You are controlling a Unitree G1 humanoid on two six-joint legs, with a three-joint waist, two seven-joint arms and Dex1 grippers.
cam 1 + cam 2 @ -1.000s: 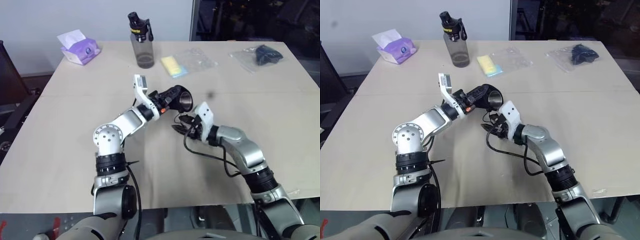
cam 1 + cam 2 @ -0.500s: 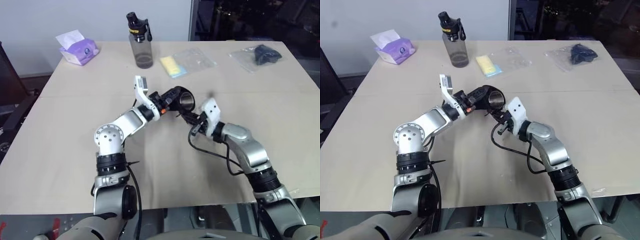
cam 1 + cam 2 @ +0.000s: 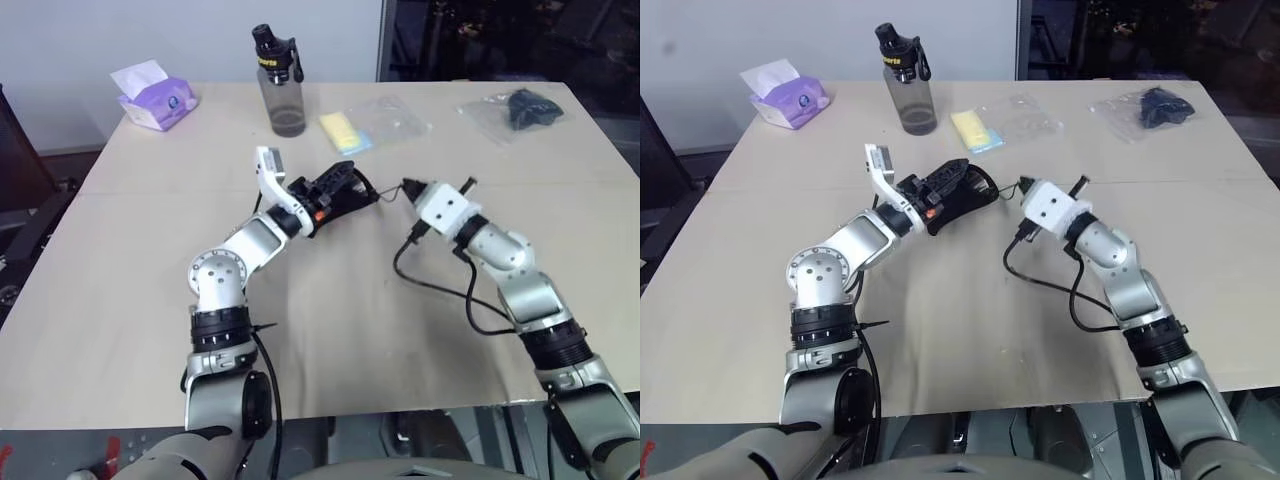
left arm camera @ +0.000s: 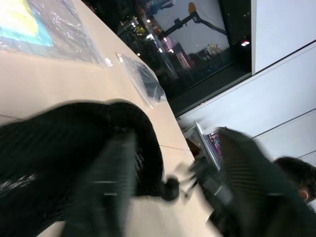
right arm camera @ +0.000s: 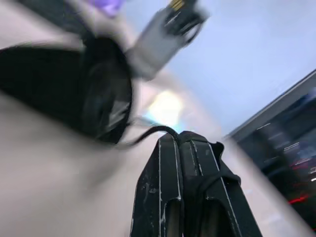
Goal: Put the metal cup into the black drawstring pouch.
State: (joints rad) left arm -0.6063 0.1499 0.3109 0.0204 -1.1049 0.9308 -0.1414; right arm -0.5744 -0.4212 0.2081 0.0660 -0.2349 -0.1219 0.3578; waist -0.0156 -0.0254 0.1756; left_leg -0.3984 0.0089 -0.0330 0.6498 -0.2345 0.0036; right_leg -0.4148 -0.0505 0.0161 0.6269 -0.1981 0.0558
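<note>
Two grippers meet over the middle of a big table (image 3: 150,280). The table top is flat, smooth and pale tan, with a thin seam across it. Behind it are a plain light wall and a dark window with small lights in it.

At the back of the table stands a tall grey see-through bottle (image 3: 282,85) with a black cap. Near the left corner sits a soft purple tissue pack (image 3: 155,95) with a white tissue sticking up. Beside the bottle lies a flat yellow pad (image 3: 345,132) in crinkly clear plastic. Far to the right, a dark lump (image 3: 525,105) lies in another clear bag.

The pouch (image 3: 355,197) is soft, black and dull, and it looks puffed and round. It is in the middle of the table, right at the left gripper (image 3: 345,178). That gripper's two black ridged fingers (image 4: 106,187) are partly open, with the pouch just past them.

The right gripper (image 3: 405,185) is just beside the pouch mouth, on its right. Its fingers are pressed flat together, and they pinch the thin black cord (image 5: 148,131) that runs from the pouch mouth to the tips.

The right wrist view looks into the round pouch mouth. Something smooth with a dull shine sits inside, which looks like the cup (image 5: 106,108). I cannot see its rim well.
</note>
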